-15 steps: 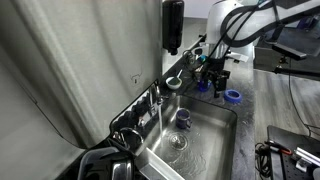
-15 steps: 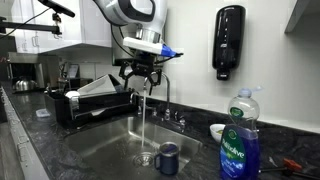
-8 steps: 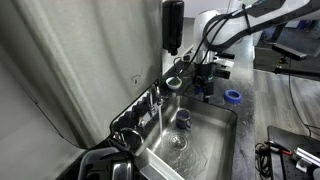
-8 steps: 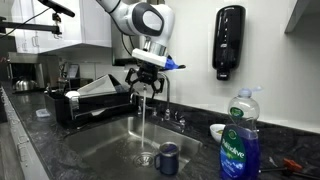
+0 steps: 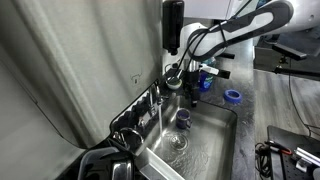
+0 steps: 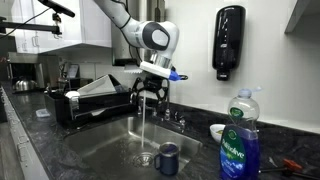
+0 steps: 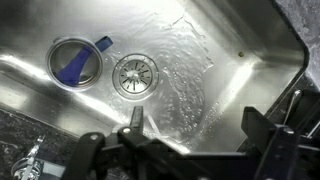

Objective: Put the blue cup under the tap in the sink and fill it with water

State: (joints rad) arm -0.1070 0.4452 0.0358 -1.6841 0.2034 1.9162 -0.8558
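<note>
Jaws wide, empty: gripper (image 6: 150, 94) has swung nearer the tap (image 6: 175, 118), whose stream misses the blue cup (image 6: 167, 158).

In an exterior view, water runs from the tap (image 5: 153, 98) into the sink (image 5: 212, 128), the blue cup (image 5: 182, 118) stands just right of the stream, and the gripper (image 5: 190, 96) hangs above the far end, left of a blue tape ring (image 5: 232, 96).

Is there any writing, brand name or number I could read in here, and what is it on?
One brand name can be read.
The label on the soap bottle has the brand name Palmolive.
The wall dispenser, cup and sink show no readable writing.
</note>
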